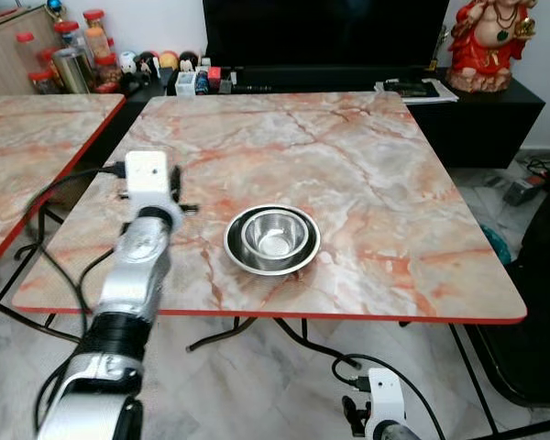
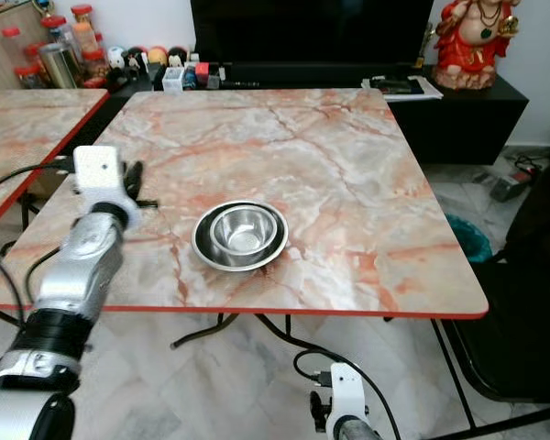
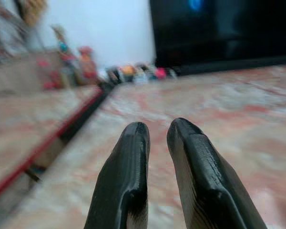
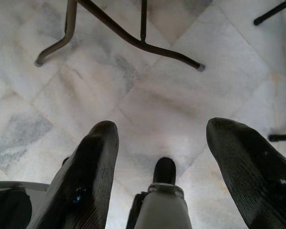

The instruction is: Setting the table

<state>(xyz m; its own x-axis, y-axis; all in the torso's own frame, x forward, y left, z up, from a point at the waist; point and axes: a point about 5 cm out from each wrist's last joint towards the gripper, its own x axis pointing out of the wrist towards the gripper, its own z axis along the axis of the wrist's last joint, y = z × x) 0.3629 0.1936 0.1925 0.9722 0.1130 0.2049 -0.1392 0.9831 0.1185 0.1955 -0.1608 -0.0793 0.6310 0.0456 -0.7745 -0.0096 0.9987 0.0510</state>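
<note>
Home living room (television [image 1: 325, 32], marble table [image 1: 367, 174])

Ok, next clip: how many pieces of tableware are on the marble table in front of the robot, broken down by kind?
Steel plate: 1
Steel bowl, sitting inside the plate: 1
Total: 2
</note>
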